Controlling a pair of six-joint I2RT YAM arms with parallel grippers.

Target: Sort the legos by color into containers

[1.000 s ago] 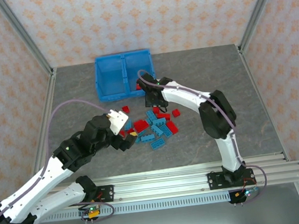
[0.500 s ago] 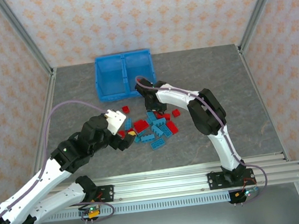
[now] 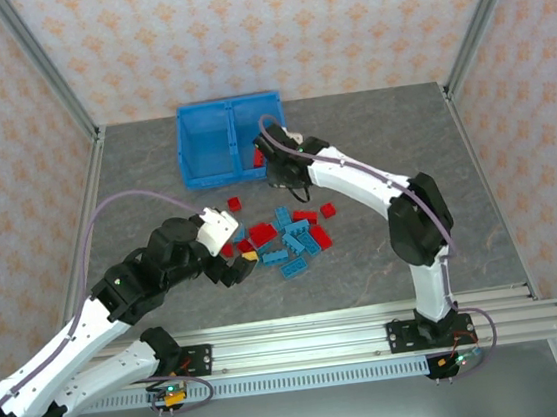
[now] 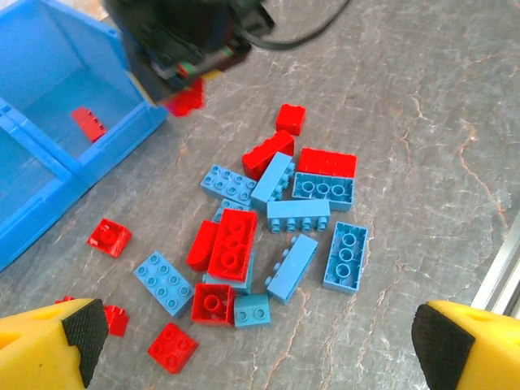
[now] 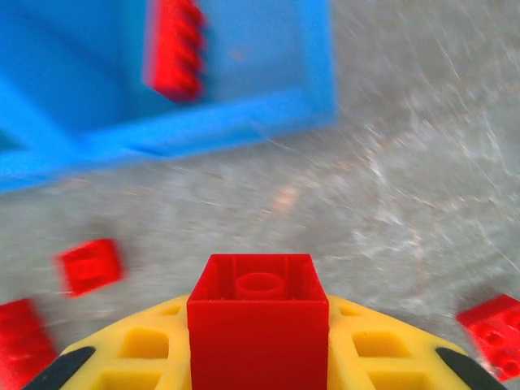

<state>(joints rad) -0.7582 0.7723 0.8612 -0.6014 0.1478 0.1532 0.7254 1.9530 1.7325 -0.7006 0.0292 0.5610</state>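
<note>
Red and light blue legos (image 3: 284,238) lie in a loose pile on the grey table, seen close in the left wrist view (image 4: 280,215). The blue bin (image 3: 229,103) stands behind them with two containers side by side. One red brick (image 3: 258,157) lies in the right one (image 4: 87,123) (image 5: 175,49). My right gripper (image 3: 281,174) hovers just in front of the bin's near wall (image 5: 203,122), shut on a small red brick (image 5: 258,325). My left gripper (image 3: 241,264) hangs open over the pile's near left side, its fingertips (image 4: 81,333) wide apart and empty.
One stray red brick lies between the pile and the bin, left of the right gripper. Metal frame posts and a patterned wall bound the table. A rail (image 3: 372,319) runs along the near edge.
My right gripper has closed on a red brick at the pile's far edge and lifted it. The left arm shifted slightly and stayed open.
</note>
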